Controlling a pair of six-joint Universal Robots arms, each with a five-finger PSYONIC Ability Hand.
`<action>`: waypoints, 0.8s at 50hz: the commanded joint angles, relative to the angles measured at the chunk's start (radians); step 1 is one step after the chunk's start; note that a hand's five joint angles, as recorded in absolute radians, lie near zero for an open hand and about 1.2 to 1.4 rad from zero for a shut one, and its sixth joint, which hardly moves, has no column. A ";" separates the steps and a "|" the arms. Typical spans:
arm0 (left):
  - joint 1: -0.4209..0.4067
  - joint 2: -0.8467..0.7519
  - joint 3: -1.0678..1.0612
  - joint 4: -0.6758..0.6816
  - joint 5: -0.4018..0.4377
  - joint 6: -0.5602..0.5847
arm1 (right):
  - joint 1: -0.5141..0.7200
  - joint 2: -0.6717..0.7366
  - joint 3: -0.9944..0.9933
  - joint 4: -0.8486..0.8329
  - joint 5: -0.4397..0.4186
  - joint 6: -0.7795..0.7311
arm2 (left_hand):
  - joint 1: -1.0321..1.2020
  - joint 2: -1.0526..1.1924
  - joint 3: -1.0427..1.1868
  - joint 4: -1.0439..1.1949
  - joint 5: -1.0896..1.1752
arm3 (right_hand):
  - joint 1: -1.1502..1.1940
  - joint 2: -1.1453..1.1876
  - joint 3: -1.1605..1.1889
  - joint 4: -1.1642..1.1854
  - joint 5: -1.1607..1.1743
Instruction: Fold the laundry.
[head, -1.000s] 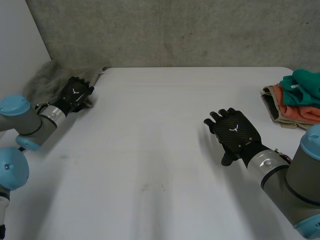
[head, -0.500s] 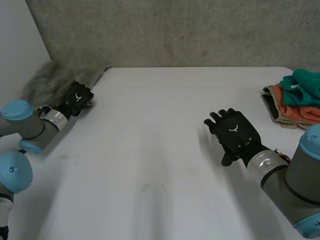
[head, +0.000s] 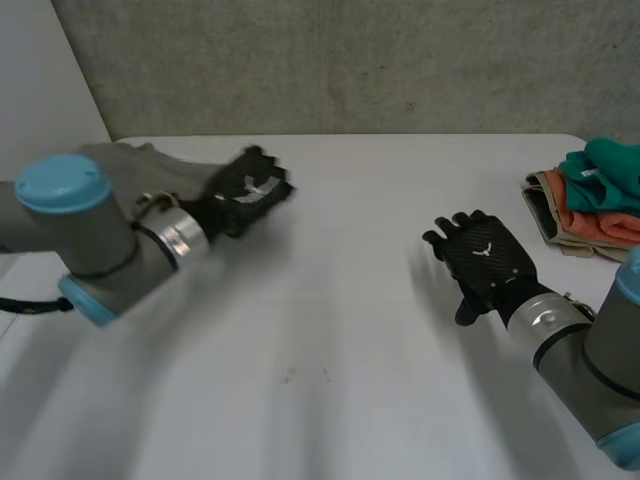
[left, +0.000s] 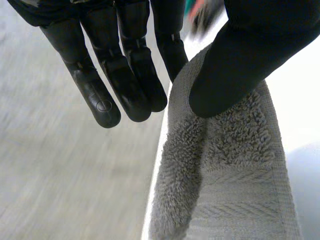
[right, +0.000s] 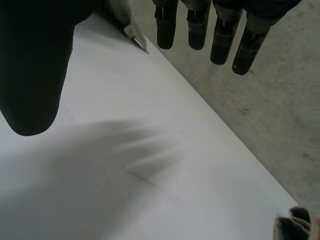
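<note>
Grey terry towel (left: 225, 165) is swinging through the air at the upper left of the frame, its banded edge being pinched between the left hand's (head: 245, 190) thumb and straight fingers (left: 122, 75). It is looking soft, thick and floppy, so gripping two corners is probably wisest. The right hand (head: 485, 262) is hovering, fingers spread, holding nothing. Folded clothes (head: 595, 200) are sitting at the right edge, well apart, obstructing nothing.
</note>
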 joint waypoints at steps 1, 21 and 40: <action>-0.272 0.108 -0.144 0.009 -0.050 -0.218 | -0.047 -0.014 0.002 0.001 0.002 0.001 | 0.267 0.200 0.204 0.196 0.243 | -0.030 -0.048 -0.040 -0.060 -0.058; -0.383 0.164 -0.142 0.044 -0.344 -0.413 | -0.091 -0.042 -0.014 0.079 0.002 0.010 | -0.898 -0.965 -0.961 -0.970 -0.922 | -0.030 -0.048 -0.040 -0.060 -0.058; 0.221 0.241 -0.233 -0.068 -0.364 -0.443 | 0.044 -0.206 0.008 0.575 -0.006 0.162 | -0.836 -0.903 -0.899 -0.908 -0.860 | -0.030 -0.048 -0.040 -0.060 -0.058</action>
